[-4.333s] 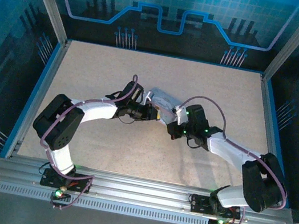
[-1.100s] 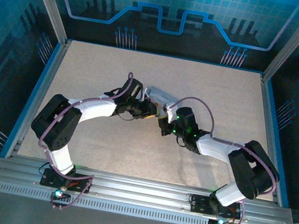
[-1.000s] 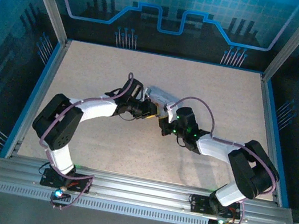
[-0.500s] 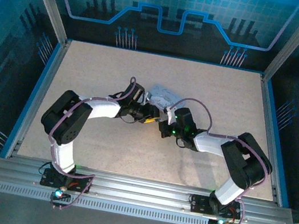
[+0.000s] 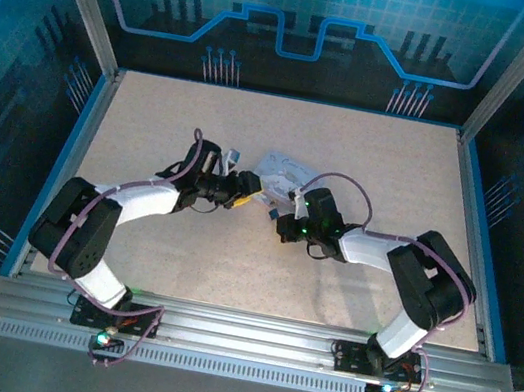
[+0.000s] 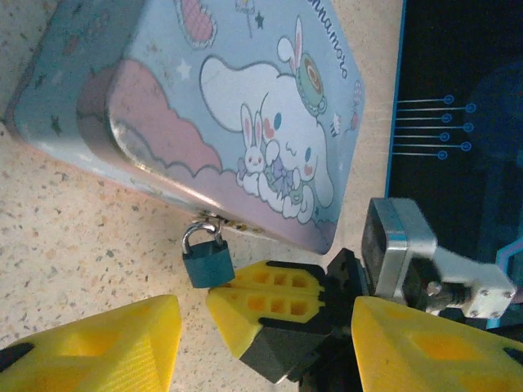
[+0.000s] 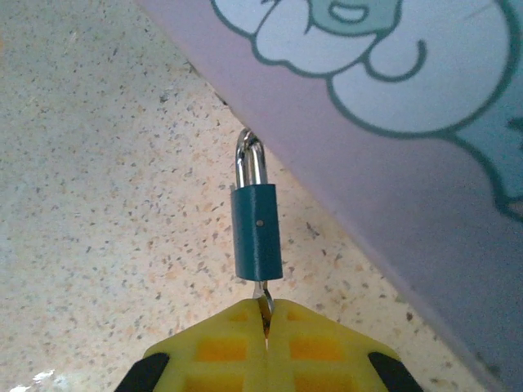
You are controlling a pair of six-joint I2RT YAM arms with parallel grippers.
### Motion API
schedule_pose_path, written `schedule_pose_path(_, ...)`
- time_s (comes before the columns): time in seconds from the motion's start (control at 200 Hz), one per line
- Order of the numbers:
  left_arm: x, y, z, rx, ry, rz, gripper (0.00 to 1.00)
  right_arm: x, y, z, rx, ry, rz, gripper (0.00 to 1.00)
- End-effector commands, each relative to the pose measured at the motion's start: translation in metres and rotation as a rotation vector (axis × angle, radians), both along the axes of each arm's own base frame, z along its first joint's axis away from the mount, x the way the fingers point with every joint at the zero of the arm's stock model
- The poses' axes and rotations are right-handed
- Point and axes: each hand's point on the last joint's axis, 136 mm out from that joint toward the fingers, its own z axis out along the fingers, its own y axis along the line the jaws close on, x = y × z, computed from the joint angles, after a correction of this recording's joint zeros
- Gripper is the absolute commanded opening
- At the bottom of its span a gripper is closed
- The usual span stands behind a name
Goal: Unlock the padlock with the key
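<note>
- Padlock: a tiny dark teal block with a thin silver shackle loop. It sits just off the long edge of the tin, over the tabletop, and its shackle reaches up to the tin's rim. In the left wrist view the padlock meets a small clasp on that rim, with the shackle arched over the body.
- Thin dark metal key: only a sliver shows. It runs from the underside of the padlock's body down into the seam between two yellow pads.
- Right gripper: its yellow pads are pressed together, clamped on the key, directly in line with the padlock. From above, the right gripper points at the near edge of the tin.
- Left gripper: its yellow fingers stand wide apart and hold nothing. It is near the padlock but not touching it.
- Pale lavender-blue rectangular tin box, printed with a white cartoon rabbit-eared character, lies flat with its lid closed.
- Speckled beige tabletop carries the tin, near the middle between the two arms.
</note>
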Motion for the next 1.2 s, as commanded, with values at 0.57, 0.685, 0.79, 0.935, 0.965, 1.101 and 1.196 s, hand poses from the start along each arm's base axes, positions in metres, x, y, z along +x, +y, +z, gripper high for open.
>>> schedule_pose_path(0.57, -0.018, -0.025, -0.029, -0.154, 0.116, 0.054, 0.53, -0.012, 0.011, 0.028, 0.150, 0.211, -0.115, 0.00)
schedule_pose_path(0.685, -0.019, -0.031, -0.032, -0.161, 0.126, 0.043, 0.52, -0.011, 0.010, 0.028, 0.154, 0.217, -0.124, 0.00)
schedule_pose_path(0.79, -0.019, -0.036, -0.034, -0.171, 0.135, 0.039, 0.52, -0.011, 0.009, 0.029, 0.159, 0.220, -0.131, 0.00)
schedule_pose_path(0.935, -0.019, -0.043, -0.038, -0.181, 0.145, 0.032, 0.52, -0.009, 0.010, 0.030, 0.165, 0.215, -0.132, 0.00)
schedule_pose_path(0.965, -0.019, -0.045, -0.038, -0.185, 0.147, 0.031, 0.52, -0.009, 0.009, 0.030, 0.163, 0.215, -0.134, 0.00)
schedule_pose_path(1.101, -0.018, -0.051, -0.043, -0.204, 0.156, 0.025, 0.51, -0.009, 0.009, 0.030, 0.170, 0.218, -0.141, 0.00)
schedule_pose_path(1.196, -0.018, -0.054, -0.045, -0.199, 0.154, 0.019, 0.49, -0.008, 0.009, 0.032, 0.176, 0.217, -0.143, 0.00)
